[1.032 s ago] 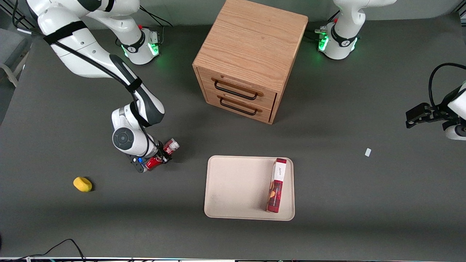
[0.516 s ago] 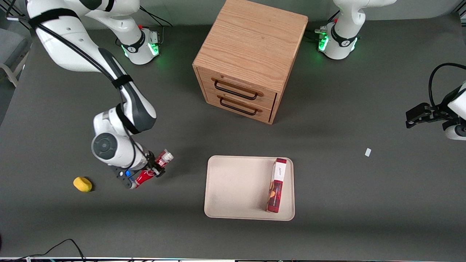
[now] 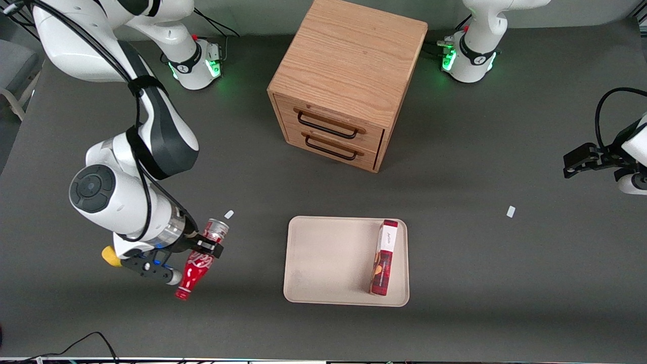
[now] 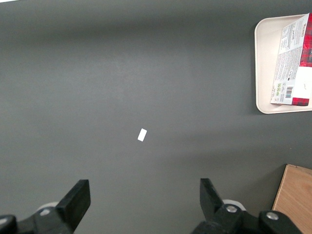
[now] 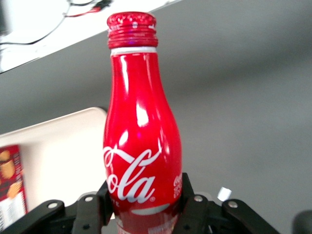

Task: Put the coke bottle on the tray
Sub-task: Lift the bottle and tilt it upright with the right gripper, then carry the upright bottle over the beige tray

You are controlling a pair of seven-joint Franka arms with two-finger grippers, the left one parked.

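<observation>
Coke bottle [image 3: 198,264]: small, red, contoured, white script logo on the body, silver-white band at the base, narrow neck with a ribbed red cap. It is clear of the table, clamped at its lower body in the gripper [image 3: 206,246], tilted with the cap toward the front camera and the base away from it. It sits well apart from the tray, toward the working arm's end of the table.

Tray [image 3: 323,263]: flat, beige, rectangular, rounded corners, low rim, resting on the dark table.
</observation>
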